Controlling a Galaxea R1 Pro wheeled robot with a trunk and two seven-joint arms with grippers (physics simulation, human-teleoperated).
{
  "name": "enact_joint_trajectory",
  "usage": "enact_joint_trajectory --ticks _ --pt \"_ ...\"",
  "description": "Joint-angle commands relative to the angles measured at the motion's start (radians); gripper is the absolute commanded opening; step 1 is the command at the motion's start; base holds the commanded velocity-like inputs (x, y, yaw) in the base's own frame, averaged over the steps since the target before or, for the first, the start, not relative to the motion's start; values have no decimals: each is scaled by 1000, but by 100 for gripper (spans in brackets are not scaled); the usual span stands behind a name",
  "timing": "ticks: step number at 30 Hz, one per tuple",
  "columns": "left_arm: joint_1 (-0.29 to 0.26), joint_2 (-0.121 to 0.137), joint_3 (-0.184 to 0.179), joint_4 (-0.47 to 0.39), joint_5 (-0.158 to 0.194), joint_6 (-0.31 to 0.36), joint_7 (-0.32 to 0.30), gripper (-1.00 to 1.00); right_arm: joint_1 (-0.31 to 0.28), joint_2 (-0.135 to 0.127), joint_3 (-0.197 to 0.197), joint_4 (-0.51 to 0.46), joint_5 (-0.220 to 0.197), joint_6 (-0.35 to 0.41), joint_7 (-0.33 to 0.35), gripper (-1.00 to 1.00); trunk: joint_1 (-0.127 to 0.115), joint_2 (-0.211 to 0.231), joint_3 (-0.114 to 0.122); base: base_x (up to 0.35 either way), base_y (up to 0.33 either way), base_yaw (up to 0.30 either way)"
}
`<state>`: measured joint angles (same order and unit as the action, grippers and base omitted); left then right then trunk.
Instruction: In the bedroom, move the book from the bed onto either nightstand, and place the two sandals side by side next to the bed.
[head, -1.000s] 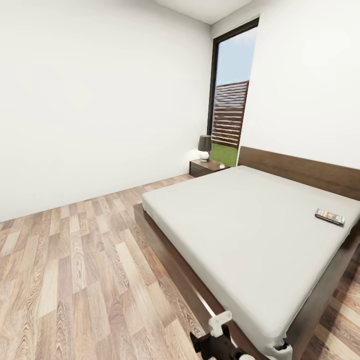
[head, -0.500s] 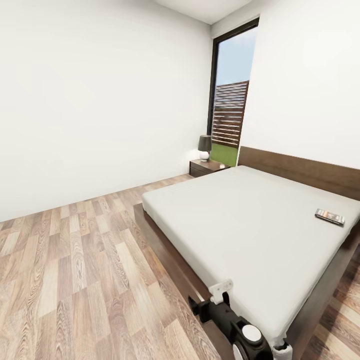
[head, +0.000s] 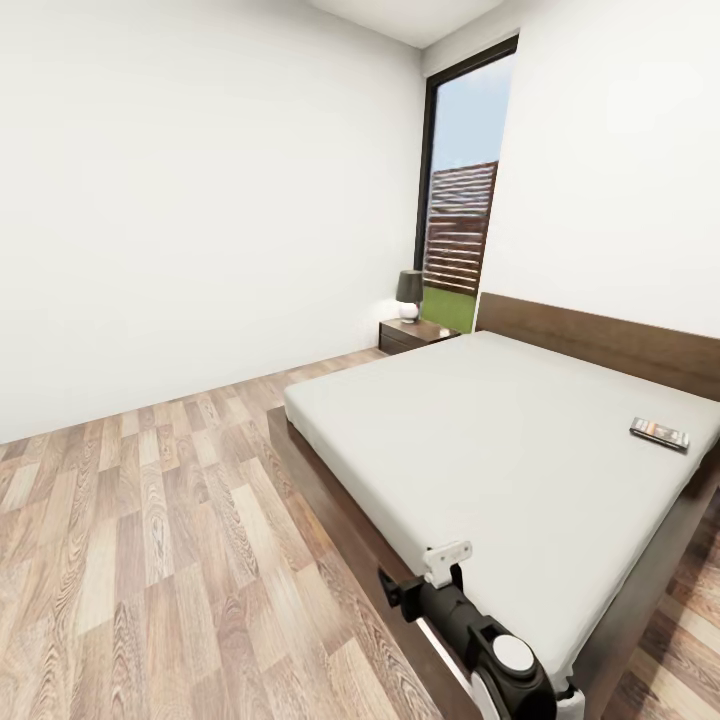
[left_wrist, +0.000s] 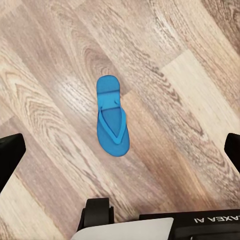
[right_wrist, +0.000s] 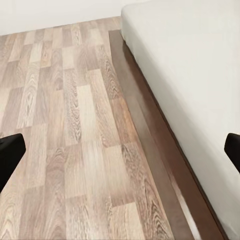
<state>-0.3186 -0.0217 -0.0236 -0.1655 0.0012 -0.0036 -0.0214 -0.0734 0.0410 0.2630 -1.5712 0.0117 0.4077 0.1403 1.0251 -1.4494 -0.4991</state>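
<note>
Raising my right arm toward the bed (head: 520, 450), both hands empty.

The book (head: 659, 433) lies at the frame's right edge on the mattress, well beyond my reach; I should roll nearer first. My left gripper (left_wrist: 120, 150), fingers spread, hangs over one blue sandal (left_wrist: 112, 117); my right gripper (right_wrist: 120, 150) is spread too.

Black arm (head: 462, 625) — white round joint cap, white bracket, white "AXEA AI" lettering.

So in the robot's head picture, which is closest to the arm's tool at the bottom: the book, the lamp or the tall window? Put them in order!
From the right tool, by the bed's near corner:
1. The book, on the mattress, to the right.
2. The lamp, on the nightstand beside the headboard.
3. The tall window, behind the lamp.
</note>
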Motion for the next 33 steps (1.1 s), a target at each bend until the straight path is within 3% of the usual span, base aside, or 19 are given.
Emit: enact_joint_trajectory --ticks 1,33 --pt "0 0 -2 0 0 0 -2 100 -1 0 -1 -4 1 4 4 100 0 -1 -1 0 0 0" --pt "0 0 3 -1 7 0 -3 100 -29 4 5 -15 -4 8 11 100 0 -1 -1 0 0 0"
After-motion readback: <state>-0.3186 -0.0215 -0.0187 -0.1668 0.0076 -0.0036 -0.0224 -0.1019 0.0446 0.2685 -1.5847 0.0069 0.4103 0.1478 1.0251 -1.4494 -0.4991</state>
